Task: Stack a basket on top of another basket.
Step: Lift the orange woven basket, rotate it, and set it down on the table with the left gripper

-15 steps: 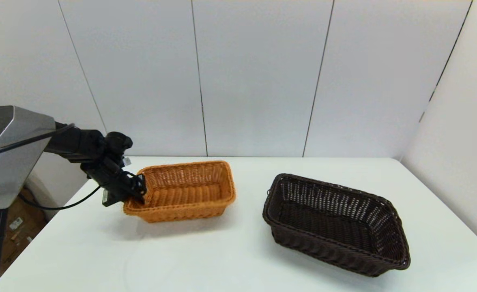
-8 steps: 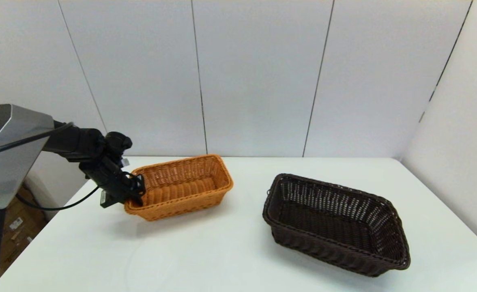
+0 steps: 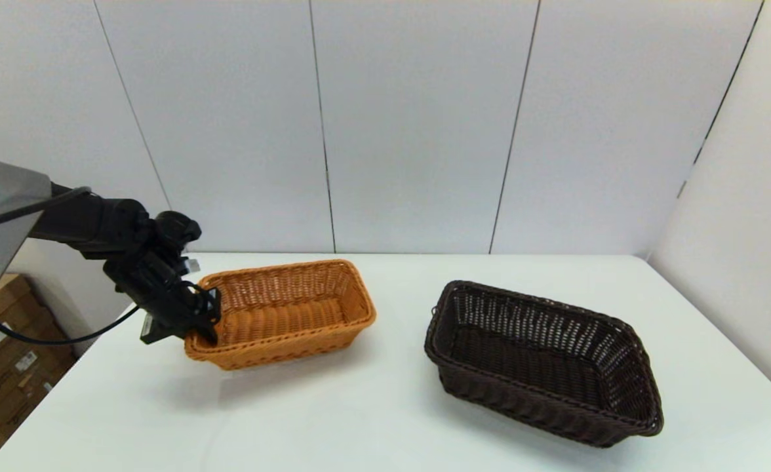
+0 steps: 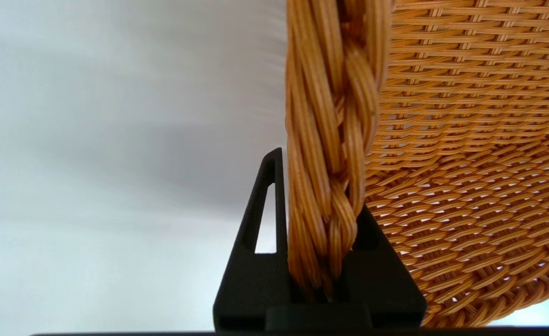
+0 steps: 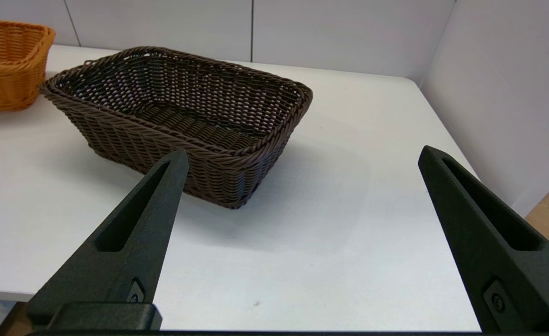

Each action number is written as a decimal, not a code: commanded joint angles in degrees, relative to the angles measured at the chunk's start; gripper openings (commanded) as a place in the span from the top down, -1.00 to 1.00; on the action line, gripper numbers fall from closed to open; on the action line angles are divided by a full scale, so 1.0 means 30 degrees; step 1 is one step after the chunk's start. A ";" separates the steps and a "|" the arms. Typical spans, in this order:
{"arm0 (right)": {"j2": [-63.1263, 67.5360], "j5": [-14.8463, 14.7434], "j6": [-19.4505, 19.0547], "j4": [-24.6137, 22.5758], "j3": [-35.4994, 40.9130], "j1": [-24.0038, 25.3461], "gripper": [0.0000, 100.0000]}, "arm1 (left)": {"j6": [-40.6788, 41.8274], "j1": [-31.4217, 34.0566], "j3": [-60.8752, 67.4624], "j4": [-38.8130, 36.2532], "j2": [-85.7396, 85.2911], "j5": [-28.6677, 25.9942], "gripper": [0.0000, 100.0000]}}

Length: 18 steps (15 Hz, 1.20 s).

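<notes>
While the left gripper (image 3: 198, 324) clamps the braided rim at the left end of the orange-tan basket (image 3: 285, 313), lifting that end off the white tabletop (image 3: 359, 406), the dark brown basket (image 3: 543, 360) sits apart to its right. The right gripper (image 5: 298, 233) hangs wide apart near the tabletop's edge.

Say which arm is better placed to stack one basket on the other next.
Left. The left gripper is clamped on the orange-tan basket's braided rim; the right gripper is open, short of the dark brown basket.
</notes>
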 commanded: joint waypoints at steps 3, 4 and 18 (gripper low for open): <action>0.0024 0.0010 -0.0012 0.0000 0.0000 0.0001 -1.00 | 0.1562 -0.0001 0.2387 0.0003 -0.2264 -0.1116 1.00; 0.0024 0.0010 -0.0012 0.0000 0.0000 0.0001 -1.00 | 0.1914 -0.0001 0.2709 0.0003 -0.2586 -0.1731 1.00; 0.0024 0.0010 -0.0012 0.0000 0.0000 0.0001 -1.00 | 0.3994 -0.1261 0.4906 -0.0993 -0.2527 -0.5130 1.00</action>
